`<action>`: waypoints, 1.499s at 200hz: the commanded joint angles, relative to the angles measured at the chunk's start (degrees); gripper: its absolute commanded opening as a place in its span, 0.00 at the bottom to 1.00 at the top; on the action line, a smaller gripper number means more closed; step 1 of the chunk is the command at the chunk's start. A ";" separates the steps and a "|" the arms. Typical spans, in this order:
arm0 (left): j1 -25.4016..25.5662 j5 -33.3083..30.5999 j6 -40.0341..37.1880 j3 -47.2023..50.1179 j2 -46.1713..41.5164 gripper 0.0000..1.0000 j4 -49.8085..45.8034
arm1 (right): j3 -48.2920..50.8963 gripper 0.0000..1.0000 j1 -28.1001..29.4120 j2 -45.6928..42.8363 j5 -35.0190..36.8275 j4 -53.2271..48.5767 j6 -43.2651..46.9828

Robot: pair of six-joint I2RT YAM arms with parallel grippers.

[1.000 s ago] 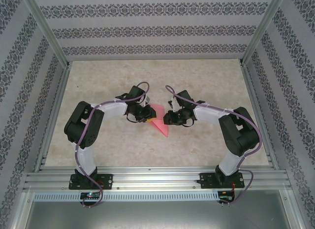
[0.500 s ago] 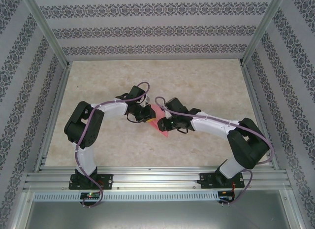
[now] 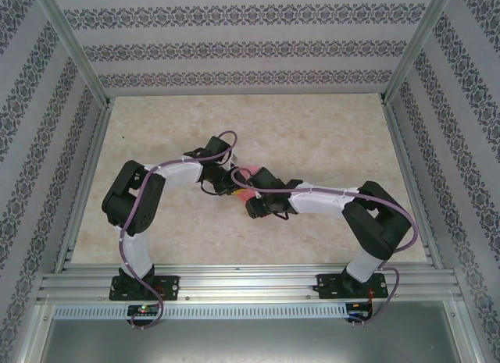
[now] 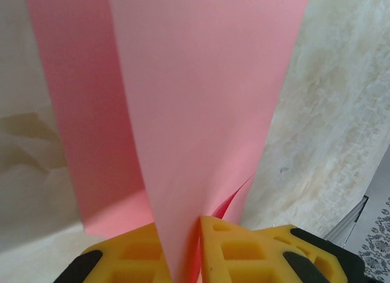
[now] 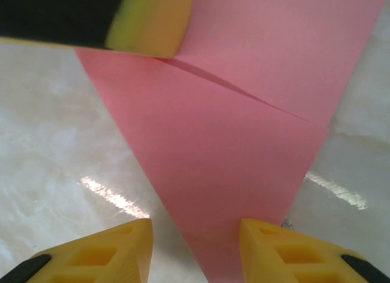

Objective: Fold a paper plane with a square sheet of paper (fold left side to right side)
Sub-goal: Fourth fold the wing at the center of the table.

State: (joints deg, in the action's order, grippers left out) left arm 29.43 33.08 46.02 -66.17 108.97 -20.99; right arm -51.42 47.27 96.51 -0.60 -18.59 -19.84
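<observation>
Paper (image 4: 201,112) pinched in left tool (image 4: 183,234); right tool (image 5: 195,229) spread astride its tip.

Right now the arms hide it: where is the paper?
Top view, table centre: the paper, clamped in the left gripper, its point between the right gripper's open fingers.

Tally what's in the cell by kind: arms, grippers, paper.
Arms: 2, left arm and right arm
Grippers: 2, left gripper and right gripper
Pink paper: 1, folded to a point
Total: 5
</observation>
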 commanded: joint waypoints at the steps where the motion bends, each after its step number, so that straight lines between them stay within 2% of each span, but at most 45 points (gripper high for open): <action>1: 0.59 -0.12 0.52 -2.20 -1.02 0.16 -1.37 | -0.49 0.42 0.97 0.96 2.78 1.46 -1.15; 147: 0.58 -0.29 0.93 -4.49 0.10 0.16 -2.90 | -1.13 0.37 1.69 1.40 7.19 -0.66 0.17; 239: 0.48 -0.56 0.57 -5.27 0.76 0.16 -3.77 | -1.13 0.24 1.43 0.97 7.25 -0.77 1.16; 267: 0.19 -0.65 -0.16 -5.71 0.63 0.18 -4.42 | -1.28 0.18 0.99 1.04 5.98 -0.75 1.89; 300: -0.57 -0.82 -2.03 -6.51 -0.72 0.27 -6.10 | -1.27 0.15 -0.11 0.85 3.09 -0.31 2.35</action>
State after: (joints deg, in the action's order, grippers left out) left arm 29.39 32.69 46.24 -70.48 109.21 -24.95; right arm -51.59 48.16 97.43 4.60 -19.25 -18.39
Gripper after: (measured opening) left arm 0.249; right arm 0.152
